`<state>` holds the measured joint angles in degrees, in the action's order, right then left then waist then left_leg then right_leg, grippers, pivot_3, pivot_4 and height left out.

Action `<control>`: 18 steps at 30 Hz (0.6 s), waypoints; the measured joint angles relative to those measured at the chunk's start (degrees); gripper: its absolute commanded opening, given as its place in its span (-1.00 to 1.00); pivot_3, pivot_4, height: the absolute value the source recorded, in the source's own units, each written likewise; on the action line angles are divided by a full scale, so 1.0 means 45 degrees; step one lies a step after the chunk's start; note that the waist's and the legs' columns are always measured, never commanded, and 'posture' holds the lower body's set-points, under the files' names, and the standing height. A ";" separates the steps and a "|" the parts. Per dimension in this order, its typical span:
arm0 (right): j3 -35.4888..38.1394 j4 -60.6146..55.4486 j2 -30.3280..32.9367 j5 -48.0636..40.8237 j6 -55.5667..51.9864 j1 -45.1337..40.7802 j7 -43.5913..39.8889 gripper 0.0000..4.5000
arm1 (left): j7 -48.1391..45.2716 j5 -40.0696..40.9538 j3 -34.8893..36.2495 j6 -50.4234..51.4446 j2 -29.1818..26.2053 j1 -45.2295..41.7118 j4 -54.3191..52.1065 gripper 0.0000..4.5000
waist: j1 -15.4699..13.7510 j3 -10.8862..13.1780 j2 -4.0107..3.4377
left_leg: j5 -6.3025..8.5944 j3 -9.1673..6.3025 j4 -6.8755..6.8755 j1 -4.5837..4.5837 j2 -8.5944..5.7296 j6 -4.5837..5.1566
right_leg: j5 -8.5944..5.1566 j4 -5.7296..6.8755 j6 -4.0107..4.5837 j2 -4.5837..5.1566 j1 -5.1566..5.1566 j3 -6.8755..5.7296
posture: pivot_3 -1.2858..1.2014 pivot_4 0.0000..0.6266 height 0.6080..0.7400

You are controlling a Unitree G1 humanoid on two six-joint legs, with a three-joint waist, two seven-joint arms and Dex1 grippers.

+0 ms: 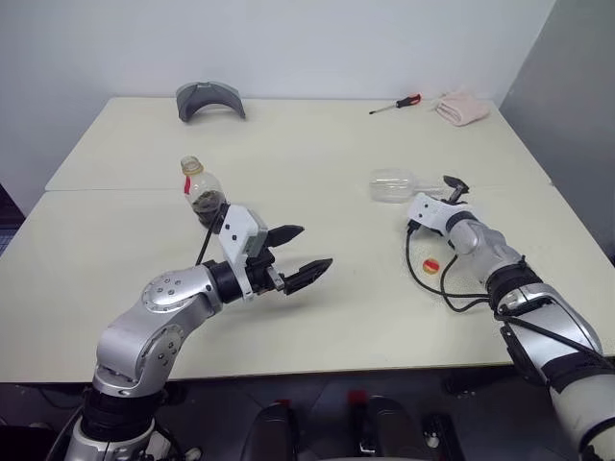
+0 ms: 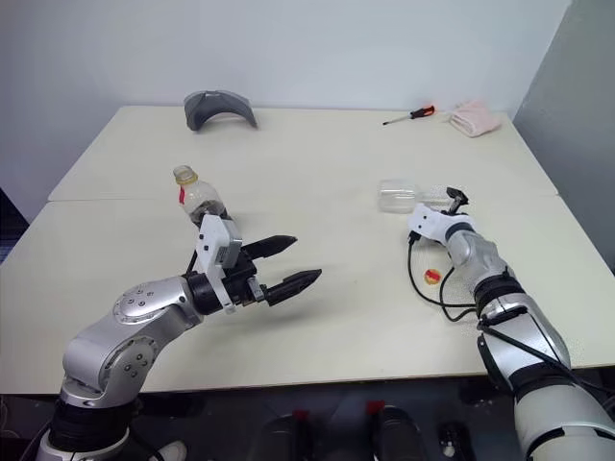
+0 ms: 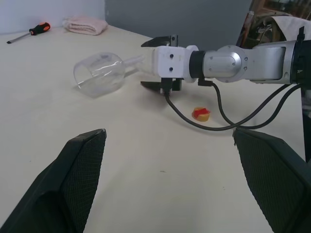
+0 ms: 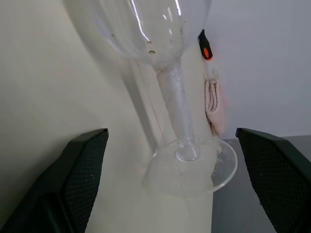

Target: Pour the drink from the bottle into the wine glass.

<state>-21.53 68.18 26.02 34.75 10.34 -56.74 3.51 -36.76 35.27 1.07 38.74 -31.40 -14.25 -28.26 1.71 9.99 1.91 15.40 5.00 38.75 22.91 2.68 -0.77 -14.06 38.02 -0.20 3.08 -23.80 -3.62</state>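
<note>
The bottle stands upright at the table's left with no cap on, a little dark drink in its bottom. Just in front of it and to its right, my left gripper hangs open and empty. The wine glass lies on its side at the right, bowl mouth toward the left. Its thin stem runs between the open fingers of my right gripper, with the round foot nearest the wrist. I cannot tell whether the fingers touch the glass.
A yellow and red cap lies on the table beside my right forearm, near a black cable. A screwdriver, a pink cloth and a grey curved object sit along the far edge.
</note>
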 measured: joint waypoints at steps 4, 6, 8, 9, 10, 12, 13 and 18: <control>0.0038 0.0165 -0.0024 -0.0082 0.0246 -0.0237 0.0059 1.00 | 0.0054 0.0009 0.0121 0.0037 0.0001 0.0000 -0.0002 0.99 | 0.0002 0.0000 -0.0001 | 0.0000 -0.0004 0.0000 -0.0003 0.0005 -0.0001 | 0.0000 0.0003 0.0000 0.0000 0.0001 -0.0004 | 0.03 -0.52 1.00; 0.0146 0.0148 -0.0027 -0.0350 0.0431 -0.0235 -0.0064 1.00 | 0.0144 0.0033 0.0136 0.0152 0.0002 0.0010 -0.0004 0.99 | 0.0001 0.0002 -0.0003 | -0.0001 -0.0005 0.0000 -0.0003 0.0005 -0.0001 | 0.0000 0.0008 0.0000 0.0000 0.0000 -0.0004 | 0.03 -0.52 1.00; 0.0287 -0.0013 0.0012 -0.0549 0.0550 -0.0179 -0.0234 1.00 | 0.0232 0.0054 0.0150 0.0180 0.0002 0.0037 -0.0013 0.99 | 0.0003 0.0002 -0.0003 | -0.0001 -0.0005 0.0000 -0.0004 0.0006 -0.0001 | 0.0000 0.0009 0.0000 0.0000 0.0001 -0.0004 | 0.03 -0.52 1.00; 0.0325 -0.0218 0.0068 -0.0605 0.0611 -0.0076 -0.0325 1.00 | 0.0255 0.0060 0.0160 0.0187 0.0005 0.0053 -0.0020 0.99 | 0.0001 0.0002 -0.0003 | -0.0001 -0.0006 0.0000 -0.0004 0.0006 -0.0001 | 0.0000 0.0009 0.0000 0.0001 0.0001 -0.0003 | 0.03 -0.52 1.00; 0.0420 -0.0637 0.0161 -0.0729 0.0669 0.0144 -0.0484 1.00 | 0.0271 0.0074 0.0181 0.0191 0.0009 0.0083 -0.0042 0.99 | -0.0003 0.0002 -0.0003 | -0.0001 -0.0007 0.0000 -0.0003 0.0006 -0.0001 | 0.0000 0.0009 0.0000 0.0002 0.0001 -0.0004 | 0.03 -0.52 1.00; 0.0622 -0.1777 0.0447 -0.1033 0.0669 0.0800 -0.0873 1.00 | 0.0307 0.0094 0.0193 0.0207 0.0026 0.0111 -0.0078 0.99 | -0.0020 0.0002 -0.0004 | -0.0001 -0.0008 -0.0001 0.0000 0.0004 -0.0001 | -0.0001 0.0003 -0.0001 0.0006 0.0001 -0.0006 | 0.03 -0.52 1.00; 0.0761 -0.2498 0.0605 -0.1147 0.0615 0.1211 -0.1100 1.00 | 0.0324 0.0107 0.0200 0.0212 0.0033 0.0134 -0.0100 0.99 | -0.0040 0.0003 -0.0005 | 0.0000 -0.0009 0.0000 0.0001 0.0005 -0.0001 | -0.0001 0.0003 -0.0002 0.0010 0.0002 -0.0007 | 0.03 -0.52 1.00; 0.1355 -0.6775 0.1196 -0.1527 -0.0567 0.3404 -0.2437 1.00 | 0.0523 0.0166 0.0211 0.0239 0.0060 0.0195 -0.0104 0.99 | -0.0043 0.0005 -0.0008 | 0.0000 -0.0008 0.0000 -0.0001 0.0005 -0.0002 | -0.0033 0.0005 -0.0055 0.0014 0.0003 -0.0006 | 0.03 -0.52 1.00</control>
<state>-15.43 37.69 31.40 27.88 7.78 -41.42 -7.46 -34.41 36.01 2.01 39.81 -31.13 -13.38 -28.73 1.51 10.01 1.87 15.40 4.96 38.75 22.91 2.71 -0.78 -14.21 38.04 -0.45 3.15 -23.79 -3.64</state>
